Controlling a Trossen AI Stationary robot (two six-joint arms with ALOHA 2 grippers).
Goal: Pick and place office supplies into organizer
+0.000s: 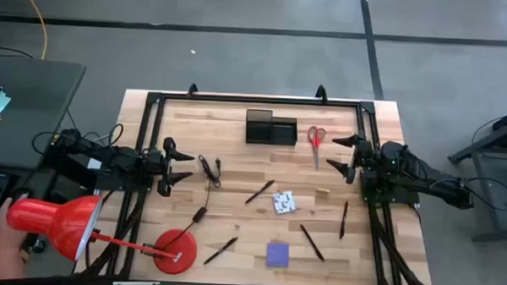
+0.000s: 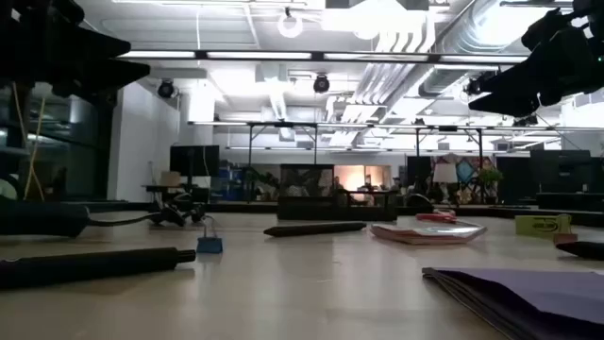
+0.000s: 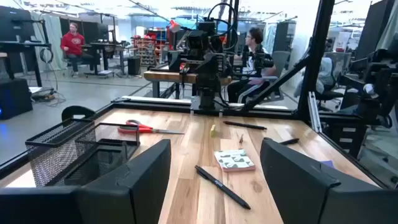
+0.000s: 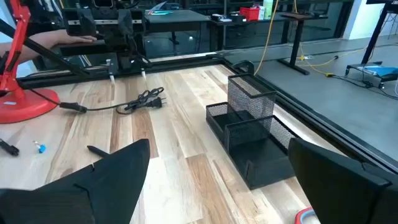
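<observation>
The black mesh organizer (image 1: 271,128) stands near the table's far edge, also seen in the right wrist view (image 4: 249,134). Red-handled scissors (image 1: 316,143) lie to its right. Black pens (image 1: 259,192) (image 1: 220,250) (image 1: 312,242) (image 1: 344,220) lie scattered around the white patterned packet (image 1: 283,202), the yellow piece (image 1: 323,192) and the purple sticky pad (image 1: 277,254). My left gripper (image 1: 181,167) hovers open at the table's left side. My right gripper (image 1: 342,154) hovers open just right of the scissors. Neither touches anything.
A red desk lamp stands on its round base (image 1: 175,251) at the near left, its head (image 1: 60,223) beyond the table edge beside a person's hand (image 1: 9,244). A black cable (image 1: 208,170) lies coiled near my left gripper. A small blue piece (image 2: 209,245) lies near the cable.
</observation>
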